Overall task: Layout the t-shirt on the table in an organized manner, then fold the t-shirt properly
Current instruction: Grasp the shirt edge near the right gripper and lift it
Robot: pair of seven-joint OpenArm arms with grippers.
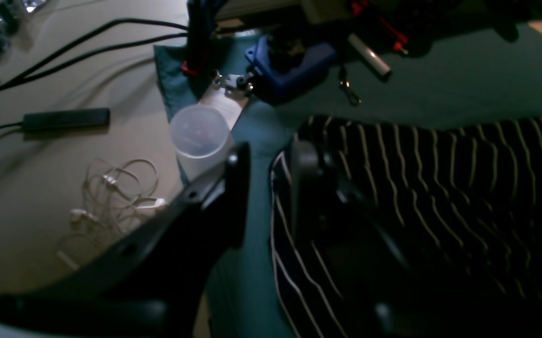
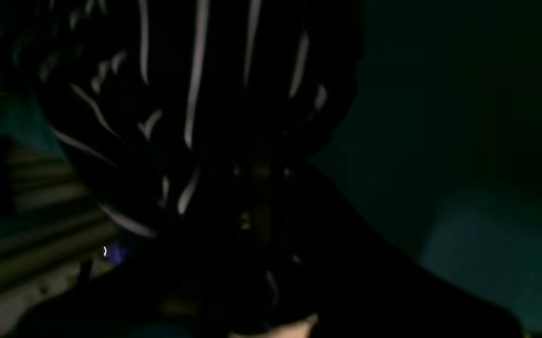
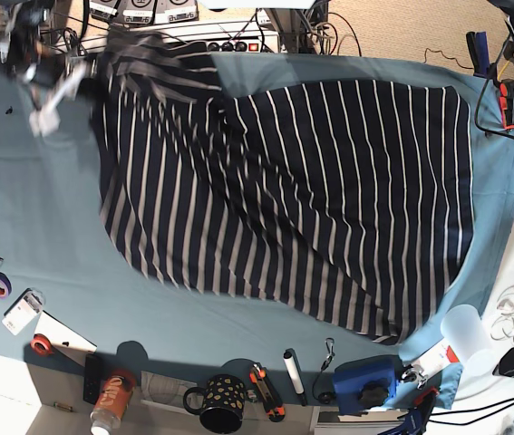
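Still layout step: right tool [image 2: 261, 188] clamped on t-shirt [image 3: 311, 190] corner, left tool [image 1: 266, 188] part open clear of its hem; next, pull flat on tabletop [image 3: 48, 236]

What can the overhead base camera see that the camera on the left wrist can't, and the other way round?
Only the base view shows the whole t-shirt spread over the table, one corner lifted at the far left edge, plus a spotted mug and an orange-labelled bottle.

Only the left wrist view shows its own dark hand close up in front of the shirt's edge, and a black box on a cable.

Both show the striped shirt, the teal cloth, a clear plastic cup, a blue tool and tangled white earphones.
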